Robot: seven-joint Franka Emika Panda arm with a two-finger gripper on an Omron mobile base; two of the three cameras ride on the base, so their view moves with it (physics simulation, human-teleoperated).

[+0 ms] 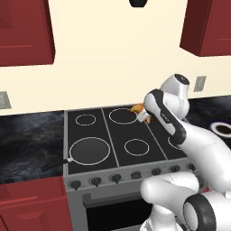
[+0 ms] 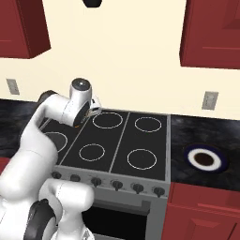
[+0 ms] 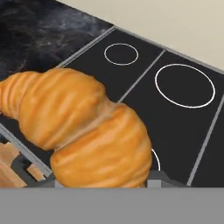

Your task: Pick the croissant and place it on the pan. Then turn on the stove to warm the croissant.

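End effector (image 1: 140,112) clamps croissant (image 3: 78,127), raised above stove (image 1: 113,135).

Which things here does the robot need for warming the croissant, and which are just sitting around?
Needed:
- croissant, held in the end effector above the stove
- pan, on the front left burner
- stove, with its knobs

Just sitting around:
- small plate on the counter to the right
- wall outlet
- red cabinets
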